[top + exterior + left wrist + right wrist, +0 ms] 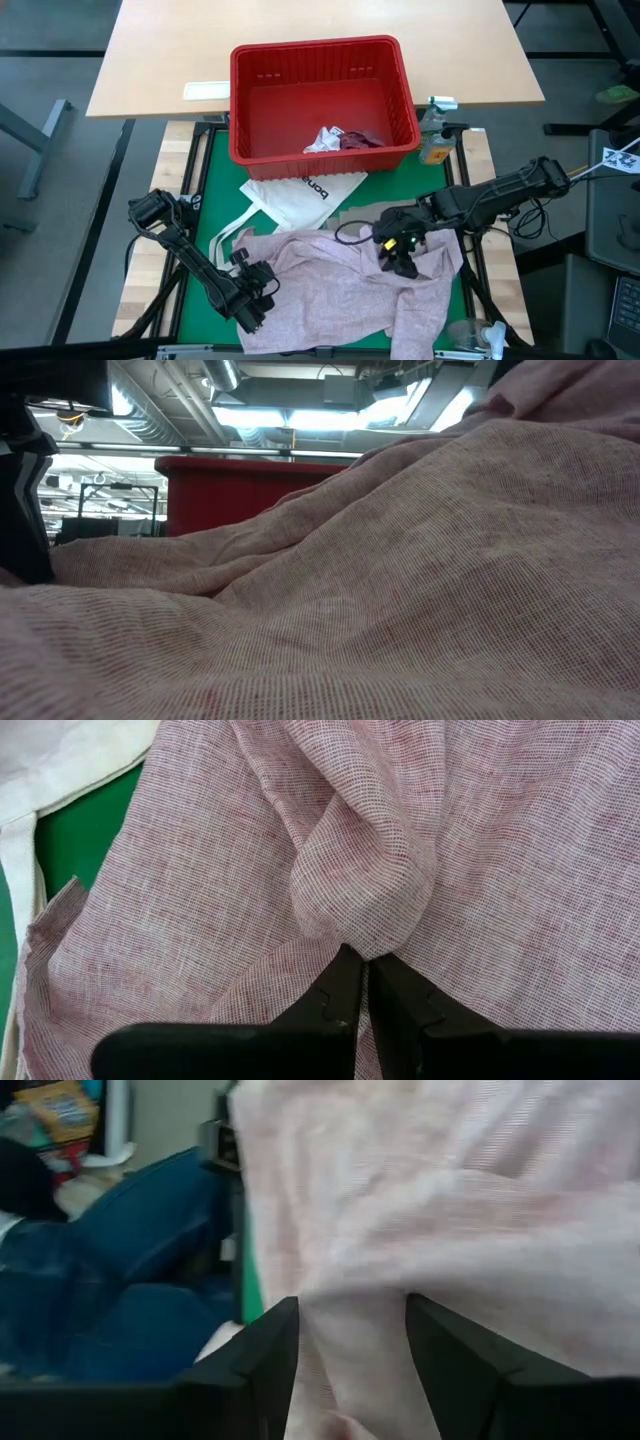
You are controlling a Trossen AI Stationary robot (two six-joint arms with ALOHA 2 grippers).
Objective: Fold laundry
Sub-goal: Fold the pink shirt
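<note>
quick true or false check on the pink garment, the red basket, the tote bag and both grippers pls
1. The left gripper is shut on a fold of the mottled pink garment. True.
2. The red basket is empty. False: a small white piece and a maroon cloth lie in it.
3. The right gripper has its fingers apart with pink cloth between them. True.
4. The white tote bag sits inside the basket. False: it lies on the green mat, partly under the pink garment.
5. The pink garment is folded neatly. False: it lies rumpled and spread out.
</note>
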